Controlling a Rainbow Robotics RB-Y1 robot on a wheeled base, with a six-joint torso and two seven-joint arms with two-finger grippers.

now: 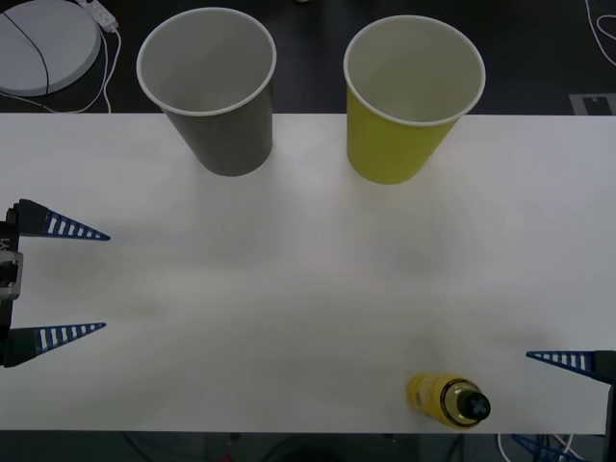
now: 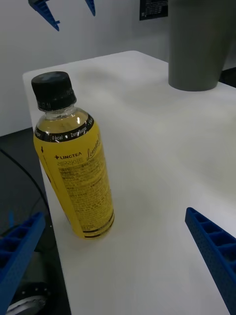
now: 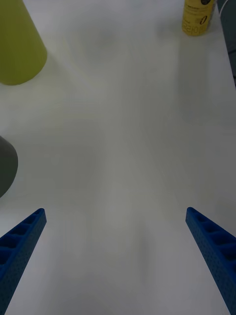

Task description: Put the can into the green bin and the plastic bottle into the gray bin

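The upright bottle (image 2: 73, 157) looks full, stiff and smooth, best taken mid-label by the open, empty right gripper (image 2: 118, 261).

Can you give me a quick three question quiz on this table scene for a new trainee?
1. True or false: the plastic bottle is lying on its side.
2. Multiple choice: seen from the front, which cup stands nearer the robot's left? A) the gray bin B) the green bin
3. Short answer: are the fingers of the right gripper open or shut, and do they touch the bottle?

Key:
1. False. It stands upright near the table's front edge, black cap on.
2. A.
3. Open, one finger either side of the view, neither touching the bottle. The left gripper is also open at the table's left edge.
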